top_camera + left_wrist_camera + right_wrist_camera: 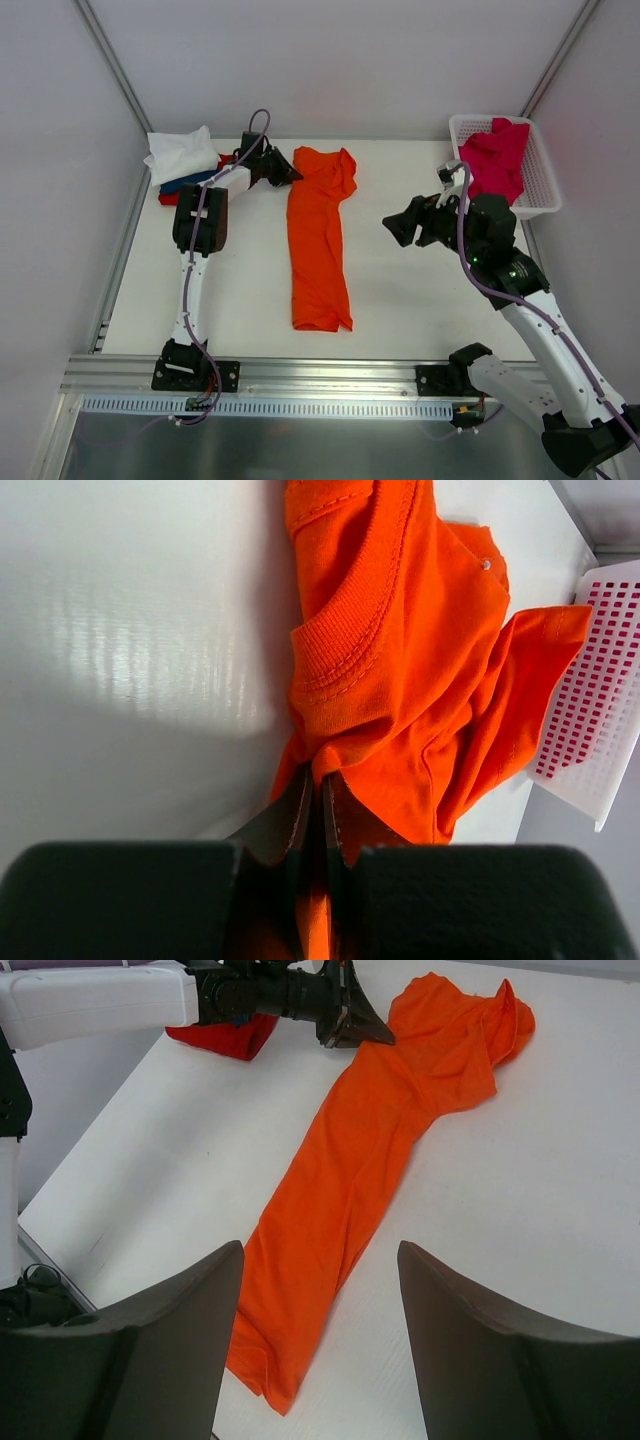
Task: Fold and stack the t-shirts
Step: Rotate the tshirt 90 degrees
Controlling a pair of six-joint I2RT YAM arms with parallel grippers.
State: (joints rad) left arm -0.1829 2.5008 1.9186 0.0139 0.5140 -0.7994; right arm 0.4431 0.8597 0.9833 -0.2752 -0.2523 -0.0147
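A bright orange t-shirt lies in a long narrow strip down the middle of the table, collar end at the back. My left gripper is shut on a pinch of its cloth at the back left corner; in the left wrist view the orange t-shirt bunches between the tips of that gripper. My right gripper hovers open to the right of the strip, holding nothing. Through its wrist camera the orange t-shirt runs away diagonally beyond the right gripper.
At the back left sits a stack of a white t-shirt, a dark blue one and a red one. A white lattice basket at the back right holds a crimson-pink t-shirt.
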